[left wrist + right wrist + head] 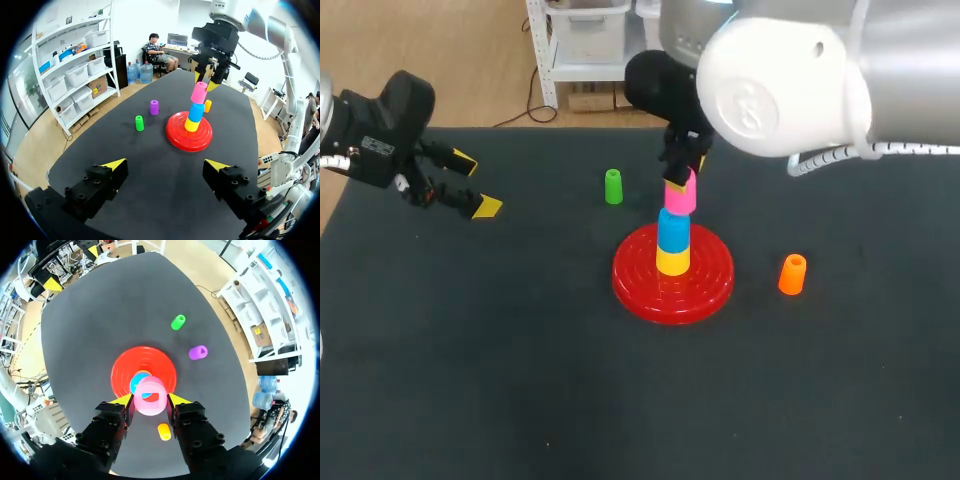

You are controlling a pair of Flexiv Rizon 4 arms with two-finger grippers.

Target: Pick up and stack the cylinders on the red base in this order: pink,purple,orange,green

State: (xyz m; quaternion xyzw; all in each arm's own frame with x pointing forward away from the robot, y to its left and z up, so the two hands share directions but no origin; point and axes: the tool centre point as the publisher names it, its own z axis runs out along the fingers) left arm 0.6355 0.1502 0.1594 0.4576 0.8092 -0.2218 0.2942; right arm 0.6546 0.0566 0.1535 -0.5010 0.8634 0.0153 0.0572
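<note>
As fingers (123, 400) pinch pink cylinder (150, 396), right arm (790, 85) hangs.

No text, number or sign can be read with certainty. A small white label (377, 147) is seen on the black housing of the left gripper (475, 185), but its print is too small to be made out. A moulded mark (752, 101) is borne by the white joint cap (800, 55) of the right arm (910, 70), and no letters can be told in it.

Stack (672, 230) on base (640, 285); lone cylinder (612, 187) left, second cylinder (792, 274) right
</note>
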